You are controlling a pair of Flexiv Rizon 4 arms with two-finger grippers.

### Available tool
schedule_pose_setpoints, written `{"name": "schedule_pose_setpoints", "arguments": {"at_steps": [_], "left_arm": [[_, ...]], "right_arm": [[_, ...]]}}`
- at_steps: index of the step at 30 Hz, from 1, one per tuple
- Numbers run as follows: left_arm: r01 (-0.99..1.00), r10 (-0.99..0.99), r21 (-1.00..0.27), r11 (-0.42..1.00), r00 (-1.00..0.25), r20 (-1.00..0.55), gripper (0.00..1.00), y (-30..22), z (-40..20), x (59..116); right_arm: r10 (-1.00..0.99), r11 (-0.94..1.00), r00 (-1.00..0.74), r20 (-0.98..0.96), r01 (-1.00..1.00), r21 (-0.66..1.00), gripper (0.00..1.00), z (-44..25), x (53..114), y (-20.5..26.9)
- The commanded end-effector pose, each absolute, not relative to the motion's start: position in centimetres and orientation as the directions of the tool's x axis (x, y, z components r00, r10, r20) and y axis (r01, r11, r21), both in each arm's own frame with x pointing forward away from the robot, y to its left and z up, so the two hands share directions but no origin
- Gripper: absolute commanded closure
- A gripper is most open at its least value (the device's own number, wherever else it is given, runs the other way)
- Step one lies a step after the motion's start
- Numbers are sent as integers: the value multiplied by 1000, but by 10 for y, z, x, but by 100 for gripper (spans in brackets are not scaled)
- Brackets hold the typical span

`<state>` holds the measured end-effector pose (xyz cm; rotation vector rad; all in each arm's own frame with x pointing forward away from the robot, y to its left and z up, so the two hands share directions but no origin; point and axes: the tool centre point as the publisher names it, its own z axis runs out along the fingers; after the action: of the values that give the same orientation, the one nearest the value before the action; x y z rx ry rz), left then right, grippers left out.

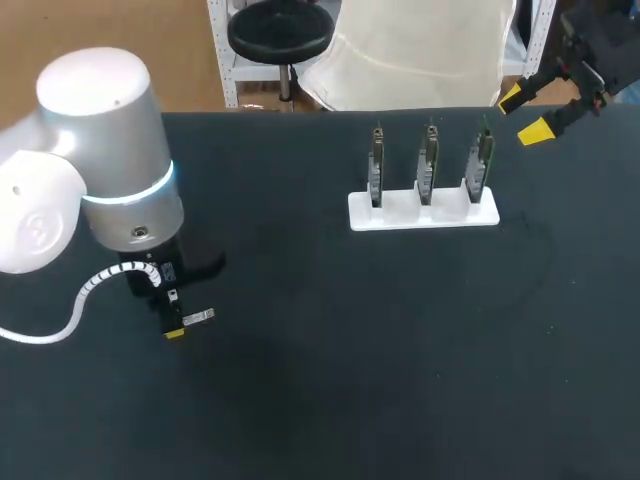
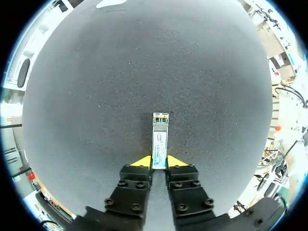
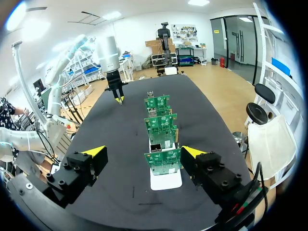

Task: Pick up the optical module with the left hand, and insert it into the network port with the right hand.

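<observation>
The optical module, a small silver bar with a white label, lies flat on the black table. My left gripper stands over its near end, both yellow tips pressed to its sides, shut on it. From the head view the module juts out rightward from the left gripper at the table's left. My right gripper hangs open at the far right corner, above and behind the boards. Ahead of the right gripper, three green boards with network ports stand in a row.
A white stand at the back middle holds the three upright boards side by side. In the right wrist view, its white base lies just ahead of the fingers. My left arm is at the table's far end.
</observation>
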<state>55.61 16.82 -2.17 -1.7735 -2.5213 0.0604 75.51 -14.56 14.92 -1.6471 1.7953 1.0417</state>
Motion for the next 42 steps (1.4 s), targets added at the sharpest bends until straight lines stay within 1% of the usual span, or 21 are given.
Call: {"name": "schedule_pose_setpoints", "arguments": {"at_steps": [1,4,9,12,19,30,33,42], "left_arm": [[940,942,-58,335,-334,17,100,165,-38,560],[940,940,-36,339,-340,-9,100,161,-33,566],[937,938,44,347,-345,-31,100,147,-17,587],[936,940,94,339,-334,-62,100,139,-4,600],[929,946,180,322,-312,-83,100,129,21,621],[880,914,275,387,-326,-243,100,107,60,660],[864,904,309,399,-314,-290,100,99,75,675],[852,922,396,342,-223,-316,100,57,110,721]], "right_arm": [[-607,-13,-155,-779,-979,204,0,149,753,-145],[-607,-13,-155,-779,-979,204,0,149,753,-145],[-607,-13,-155,-779,-979,204,0,149,753,-145],[-607,-13,-155,-779,-979,204,0,149,753,-145],[-607,-13,-155,-779,-979,204,0,149,753,-145],[-607,-13,-155,-779,-979,204,0,149,753,-145],[-607,-13,-155,-779,-979,204,0,149,753,-145],[-607,-13,-155,-779,-979,204,0,149,753,-145]]}}
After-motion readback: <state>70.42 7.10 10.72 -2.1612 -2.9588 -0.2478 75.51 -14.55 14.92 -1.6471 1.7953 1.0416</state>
